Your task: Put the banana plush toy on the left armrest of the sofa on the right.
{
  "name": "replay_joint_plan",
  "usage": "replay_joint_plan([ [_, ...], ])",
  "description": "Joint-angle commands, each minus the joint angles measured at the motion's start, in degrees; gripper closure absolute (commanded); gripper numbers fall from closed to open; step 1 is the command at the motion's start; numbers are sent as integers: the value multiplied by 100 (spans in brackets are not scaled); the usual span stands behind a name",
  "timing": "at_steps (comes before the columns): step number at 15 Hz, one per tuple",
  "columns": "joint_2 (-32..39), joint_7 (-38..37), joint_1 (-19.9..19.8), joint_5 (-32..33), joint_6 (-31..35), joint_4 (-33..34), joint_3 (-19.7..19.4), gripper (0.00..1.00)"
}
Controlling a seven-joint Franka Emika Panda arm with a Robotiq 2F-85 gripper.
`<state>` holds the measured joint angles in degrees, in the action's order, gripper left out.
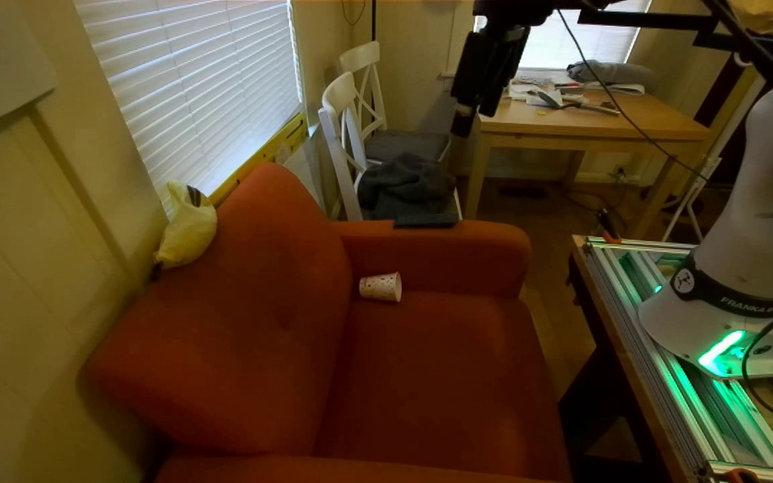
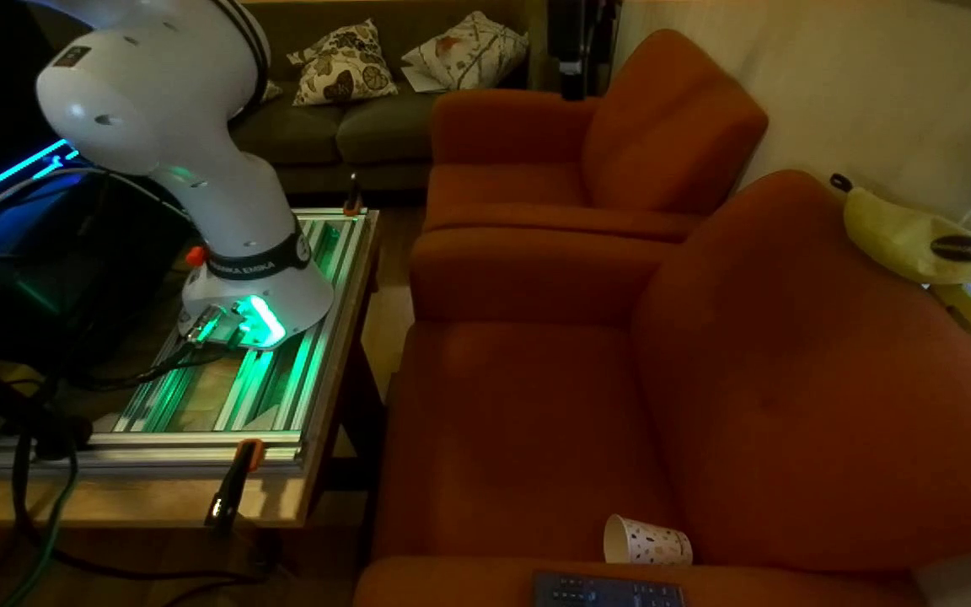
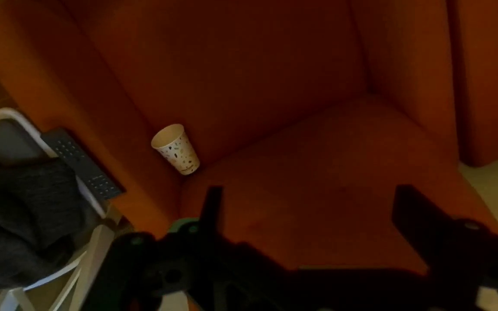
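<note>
The yellow banana plush toy (image 1: 188, 229) lies on top of the backrest of an orange sofa chair (image 1: 427, 362), by the window. It also shows in an exterior view (image 2: 915, 239), with a dark label and dark tip. It is out of view in the wrist view. One armrest (image 1: 433, 258) of this chair bears a remote; its opposite armrest (image 2: 528, 274) stands beside a second orange chair (image 2: 511, 126). My gripper (image 1: 475, 115) hangs high above the chair, well away from the banana. In the wrist view the gripper (image 3: 310, 190) is open, with nothing between its fingers.
A speckled paper cup (image 1: 381, 287) lies on its side on the seat by the armrest with the remote (image 2: 608, 590). White chairs (image 1: 343, 134), one with a dark cloth (image 1: 406, 186), stand beyond that armrest. An olive sofa (image 2: 300, 126) stands at the back.
</note>
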<state>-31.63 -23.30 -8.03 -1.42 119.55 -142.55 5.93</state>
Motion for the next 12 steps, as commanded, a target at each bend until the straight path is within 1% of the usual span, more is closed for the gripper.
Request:
replay_joint_plan([
  [1, 753, -507, -144, 124, 717, 403, 13, 0],
  [6, 1692, -873, -221, 324, 1562, 910, 8, 0],
  [8, 2058, -964, -189, 455, 1776, 1147, -23, 0],
  [11, 2562, -1143, -116, 689, 1930, 1522, -84, 0],
  [12, 2692, -1182, -78, 844, 1728, 1684, -91, 0],
])
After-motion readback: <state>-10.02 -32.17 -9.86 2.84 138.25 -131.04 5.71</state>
